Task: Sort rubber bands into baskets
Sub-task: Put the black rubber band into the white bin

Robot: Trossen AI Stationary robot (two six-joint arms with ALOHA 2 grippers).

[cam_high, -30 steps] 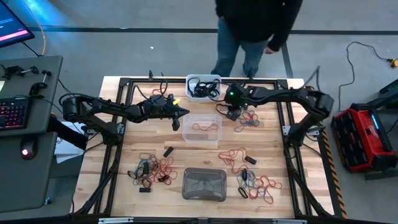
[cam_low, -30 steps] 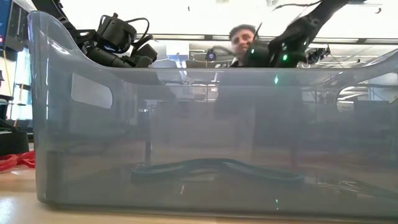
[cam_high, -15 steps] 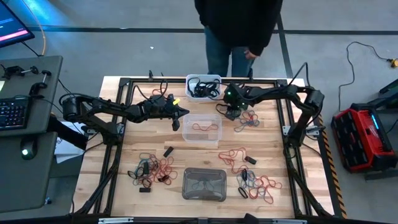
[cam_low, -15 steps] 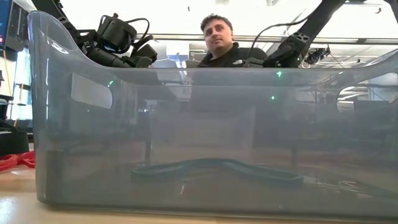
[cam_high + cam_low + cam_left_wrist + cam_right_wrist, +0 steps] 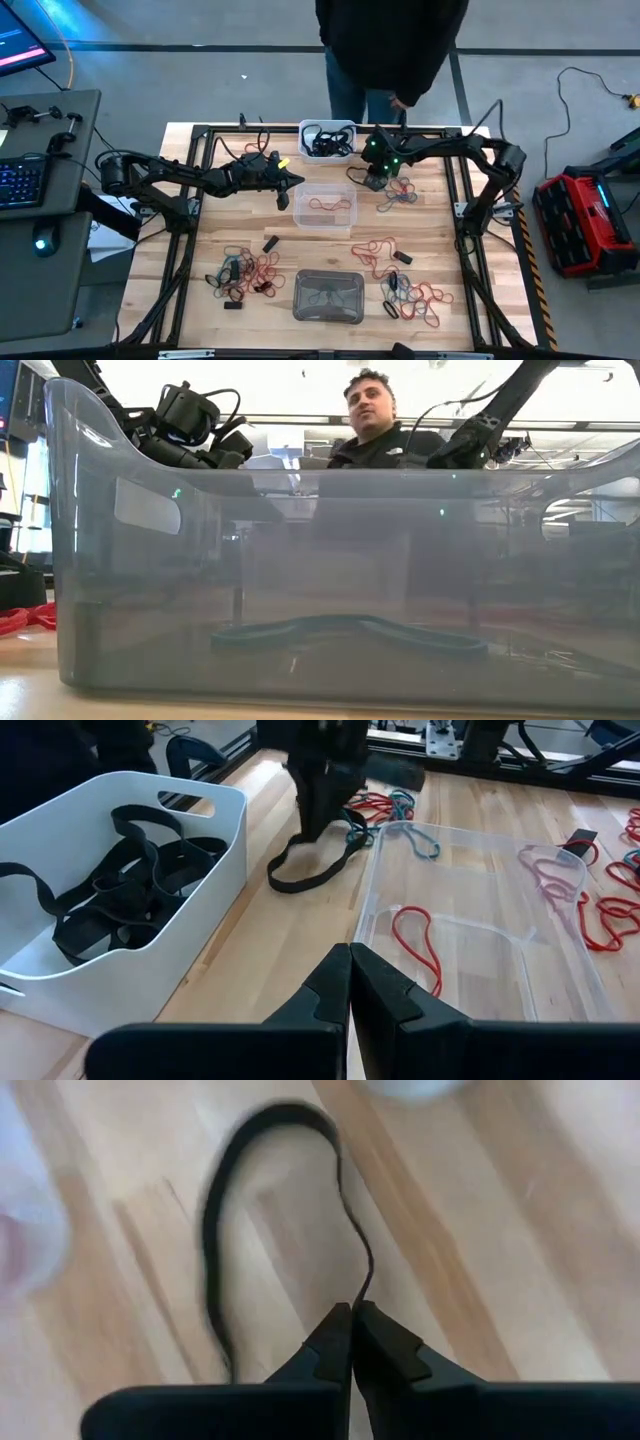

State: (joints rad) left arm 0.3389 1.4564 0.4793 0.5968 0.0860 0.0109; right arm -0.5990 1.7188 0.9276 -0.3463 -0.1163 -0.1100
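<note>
My right gripper [image 5: 352,1316] is shut on a black rubber band [image 5: 214,1230] on the wood between the white basket [image 5: 327,127] and a tangle of bands [image 5: 400,195]. The left wrist view shows that gripper [image 5: 322,825] pointing down over the band [image 5: 310,870]. The white basket [image 5: 225,830] holds several black bands. My left gripper [image 5: 350,958] is shut with nothing in it, hovering at the clear basket's [image 5: 470,850] left rim, where a red band [image 5: 415,942] lies inside. The grey basket [image 5: 328,296] stands near the front edge with a dark band [image 5: 350,628] in it. My right gripper pinches one strand of the black band [image 5: 358,1285] between its two fingers. The fingers come from above, slanting down. The rest of the loop [image 5: 285,878] lies slack on the table.
Loose piles of red, black and teal bands lie at the front left [image 5: 245,272], front right [image 5: 415,295] and right of centre [image 5: 385,248]. A person [image 5: 390,40] stands at the table's far edge. The black frame rails [image 5: 195,200] run along the table's sides.
My right arm has shifted slightly over the black band and its wrist has rolled a little. The person behind the far edge has moved about.
</note>
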